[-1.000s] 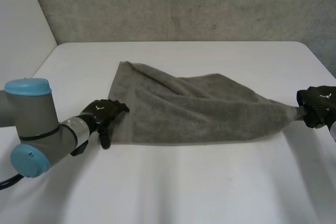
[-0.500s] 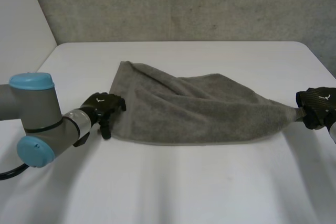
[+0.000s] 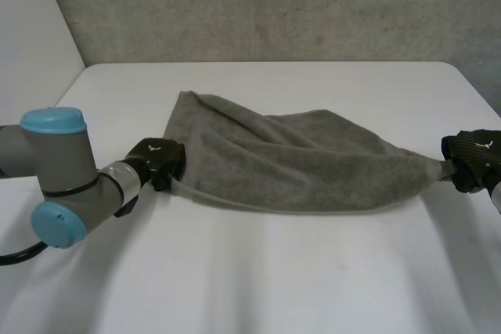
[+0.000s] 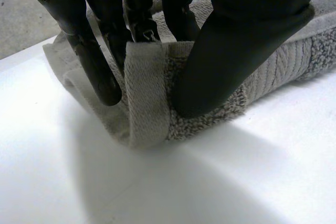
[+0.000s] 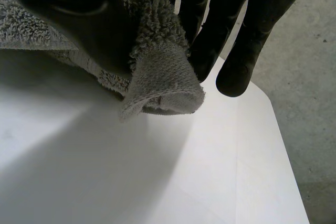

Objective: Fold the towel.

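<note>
Towel [image 3: 297,162] stretched across table [image 3: 274,279]; left hand [image 3: 160,160] pinches near-left corner, right hand [image 3: 473,158] clamps right corner.

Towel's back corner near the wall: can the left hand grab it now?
Probably not right away: the left hand is busy pinching the towel at its near corner and would have to let go. Nothing else blocks its way across the table.

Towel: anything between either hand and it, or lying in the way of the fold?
Nothing visible. The left hand pinches the towel at its near left corner, and the right hand pinches its bunched right end. No other thing lies on the towel or on the table beside it.
</note>
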Motion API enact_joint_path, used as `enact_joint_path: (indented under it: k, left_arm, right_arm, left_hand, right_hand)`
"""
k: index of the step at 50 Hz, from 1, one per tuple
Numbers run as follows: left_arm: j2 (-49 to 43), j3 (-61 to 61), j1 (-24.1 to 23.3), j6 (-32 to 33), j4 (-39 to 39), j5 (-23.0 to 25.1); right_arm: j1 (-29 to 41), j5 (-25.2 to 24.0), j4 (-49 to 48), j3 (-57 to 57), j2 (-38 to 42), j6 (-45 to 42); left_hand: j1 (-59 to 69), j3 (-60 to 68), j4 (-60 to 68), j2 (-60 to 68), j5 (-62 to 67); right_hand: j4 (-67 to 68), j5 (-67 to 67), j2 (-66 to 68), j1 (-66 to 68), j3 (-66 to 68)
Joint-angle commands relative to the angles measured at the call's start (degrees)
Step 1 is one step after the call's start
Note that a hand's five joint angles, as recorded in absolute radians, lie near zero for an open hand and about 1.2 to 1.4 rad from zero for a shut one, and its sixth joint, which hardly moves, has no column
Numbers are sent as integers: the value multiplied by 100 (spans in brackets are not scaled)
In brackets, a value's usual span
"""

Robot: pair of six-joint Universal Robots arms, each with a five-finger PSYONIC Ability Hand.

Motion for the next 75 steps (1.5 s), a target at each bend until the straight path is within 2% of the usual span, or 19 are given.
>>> enact_joint_path:
  k: [1, 5, 12, 22, 24, 29, 37, 45, 47, 52, 53, 54, 55, 56, 57, 61, 62, 68, 75]
  left_arm:
    - [25, -10, -75, 0, -14, -28]
    - [218, -36, -66, 0, -31, -46]
    - [1551, -290, 21, -53, -31, -46]
    - [3801, -721, 460, -210, 13, -46]
    - [4077, -739, 514, -343, 13, -46]
    - [4437, -748, 645, -835, -23, -28]
    - [3567, -959, 628, -993, -75, -10]
    - [1906, -238, 558, -976, -356, -151]
    - [1372, 496, 540, -941, -514, -422]
    - [1019, 1814, 365, -800, -515, -827]
    - [1018, 1818, 364, -800, -515, -828]
    - [1027, 2219, 347, -835, -358, -967]
    - [1036, 2519, 303, -896, 44, -1090]
    - [1036, 2522, 303, -896, 48, -1091]
    - [1088, 2635, 250, -1001, 683, -1187]
    - [2008, 2303, 197, -1772, 2539, -1320]
    - [2011, 2302, 197, -1775, 2544, -1320]
    - [2249, 2083, 531, -2241, 2335, -1276]
    - [2064, 1203, 602, -2180, 1894, -1065]
  right_arm:
    - [16, 26, 9, -24, -99, 9]
    - [94, 62, 88, -138, -607, 87]
    - [191, 26, 756, -648, -1400, 114]
    - [156, -299, 3498, -2608, -1813, 88]
    - [130, -413, 4443, -3308, -1717, 35]
    - [121, -658, 5482, -4030, -1086, -192]
    - [498, -546, 6222, -4243, 250, -1273]
    - [1262, 209, 5978, -4891, 1340, -1477]
    - [1431, 351, 5757, -5148, 1562, -1477]
    - [1861, 782, 4527, -5983, 1949, -1424]
    - [1974, 913, 3839, -6200, 1949, -1346]
    - [2080, 1053, 2936, -6272, 1905, -1197]
    - [2081, 1055, 2927, -6273, 1905, -1195]
    - [2159, 1185, 1874, -6186, 1800, -934]
    - [2169, 1317, 828, -5924, 1547, -636]
    - [2151, 1406, -618, -5178, 635, -213]
    - [2125, 1371, -841, -4913, 256, -168]
    - [2099, 1301, -246, -4867, 182, -150]
    - [2081, 617, 2071, -5034, 665, -176]
  left_hand:
    - [1334, 1324, 1309, 1306, 2321]
    - [1334, 1324, 1309, 1306, 2321]
    - [1334, 1324, 1309, 1306, 2321]
    - [1334, 1324, 1309, 1306, 2321]
    - [1334, 1324, 1309, 1306, 2321]
    - [1334, 1324, 1309, 1306, 2321]
    - [1334, 1324, 1309, 1306, 2321]
    - [1334, 1324, 1309, 1306, 2321]
    - [1334, 1324, 1309, 1306, 2321]
    - [1334, 1324, 1309, 1306, 2321]
    - [1334, 1324, 1309, 1306, 2321]
    - [1334, 1324, 1309, 1306, 2321]
    - [1334, 1324, 1309, 1306, 2321]
    - [1334, 1324, 1309, 1306, 2321]
    - [1334, 1324, 1309, 1306, 2321]
    - [1334, 1324, 1309, 1306, 2321]
    - [1334, 1324, 1309, 1306, 2321]
    - [1334, 1324, 1309, 1306, 2321]
    - [1334, 1324, 1309, 1306, 2321]
  right_hand:
    - [347, 373, 504, 468, 376]
    - [347, 373, 504, 468, 376]
    - [347, 373, 504, 468, 376]
    - [347, 373, 504, 468, 376]
    - [347, 373, 504, 468, 376]
    - [347, 373, 504, 468, 376]
    - [347, 373, 504, 468, 376]
    - [347, 373, 504, 468, 376]
    - [347, 373, 504, 468, 376]
    - [347, 373, 504, 468, 376]
    - [347, 373, 504, 468, 376]
    - [347, 373, 504, 468, 376]
    - [347, 373, 504, 468, 376]
    - [347, 373, 504, 468, 376]
    - [347, 373, 504, 468, 376]
    - [347, 373, 504, 468, 376]
    - [347, 373, 504, 468, 376]
    - [347, 373, 504, 468, 376]
    - [347, 373, 504, 468, 376]
